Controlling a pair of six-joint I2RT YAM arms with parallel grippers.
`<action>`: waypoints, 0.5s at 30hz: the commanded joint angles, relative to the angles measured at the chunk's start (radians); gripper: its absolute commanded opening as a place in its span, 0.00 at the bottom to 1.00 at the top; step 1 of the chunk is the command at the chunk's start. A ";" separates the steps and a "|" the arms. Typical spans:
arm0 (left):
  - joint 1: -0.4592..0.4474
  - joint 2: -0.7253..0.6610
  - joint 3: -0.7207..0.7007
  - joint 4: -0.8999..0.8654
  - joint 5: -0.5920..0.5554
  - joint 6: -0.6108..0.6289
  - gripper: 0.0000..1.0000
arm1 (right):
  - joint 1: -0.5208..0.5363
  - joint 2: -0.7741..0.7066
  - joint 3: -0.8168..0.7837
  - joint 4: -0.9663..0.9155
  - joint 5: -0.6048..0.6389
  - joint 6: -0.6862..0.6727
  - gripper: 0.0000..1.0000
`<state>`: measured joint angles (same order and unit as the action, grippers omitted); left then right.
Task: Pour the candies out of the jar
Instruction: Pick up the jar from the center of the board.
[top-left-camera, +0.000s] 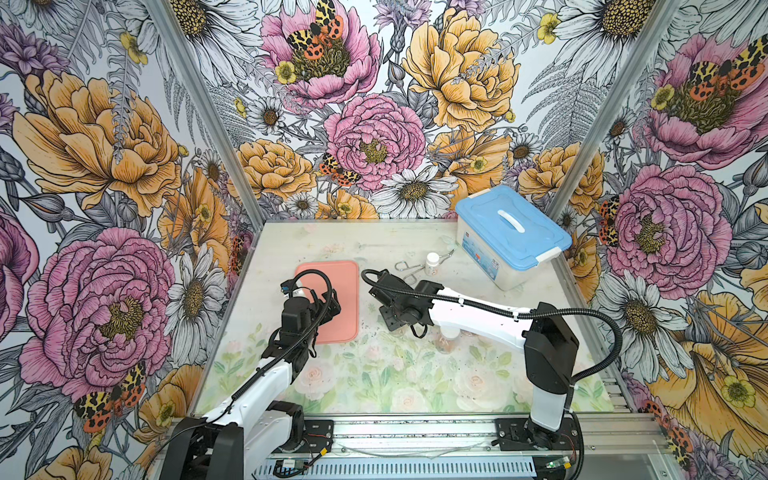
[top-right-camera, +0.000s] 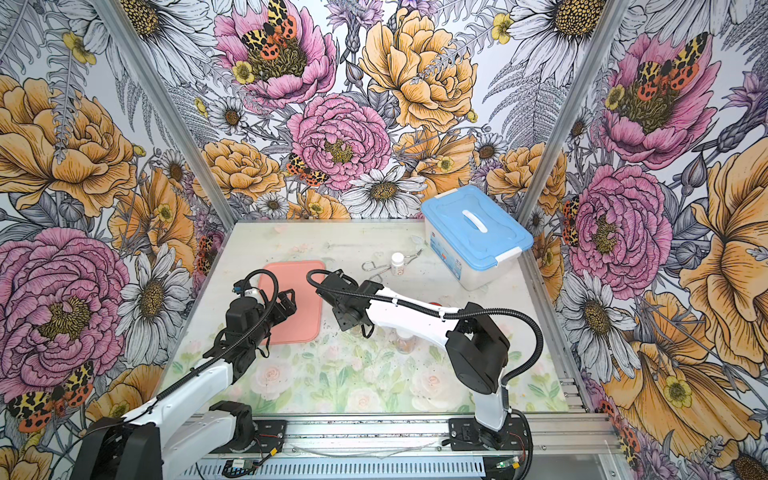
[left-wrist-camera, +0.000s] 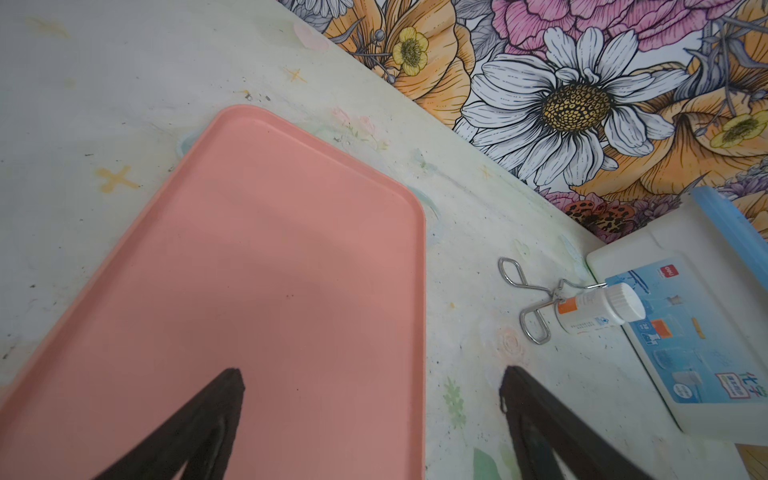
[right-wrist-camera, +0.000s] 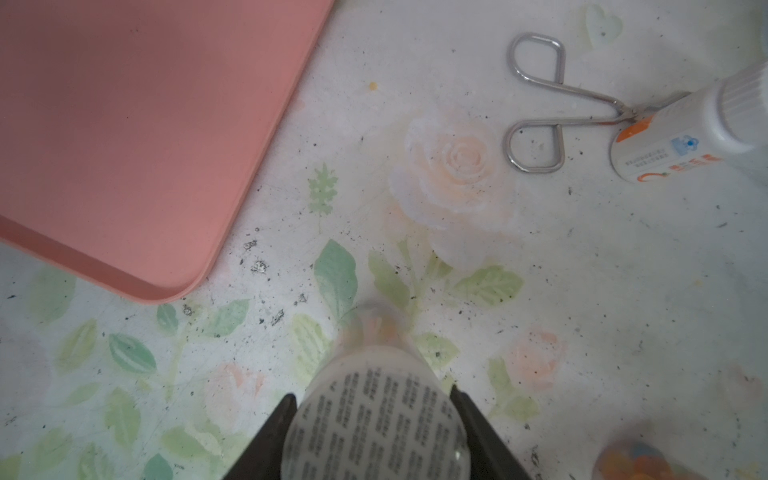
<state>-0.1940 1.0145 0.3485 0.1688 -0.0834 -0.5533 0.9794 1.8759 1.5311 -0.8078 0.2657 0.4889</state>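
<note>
Jar (right-wrist-camera: 376, 428) sits clamped inside right gripper (right-wrist-camera: 374, 395).

Storage box label (left-wrist-camera: 702, 353) reading "化学", jar (right-wrist-camera: 374, 424) top's print too blurred to read.

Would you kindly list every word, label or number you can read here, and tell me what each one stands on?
"化学": on the front label of the storage box.
Red badge and other print on that label: too small to read.
Label of the small white bottle: print too small to read.
Top of the jar held in the right pincer: rows of print, blurred, unreadable.
</note>
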 joint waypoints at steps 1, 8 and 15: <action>-0.040 0.036 0.048 0.018 -0.014 0.041 0.99 | -0.028 -0.058 0.024 0.002 -0.009 -0.029 0.43; -0.120 0.176 0.126 0.040 -0.002 0.036 0.99 | -0.172 -0.206 0.015 0.017 -0.124 -0.198 0.41; -0.150 0.368 0.203 0.122 0.086 -0.011 0.99 | -0.336 -0.326 0.033 0.027 -0.149 -0.273 0.40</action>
<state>-0.3305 1.3361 0.5125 0.2325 -0.0502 -0.5449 0.6655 1.6020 1.5383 -0.8101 0.1272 0.2707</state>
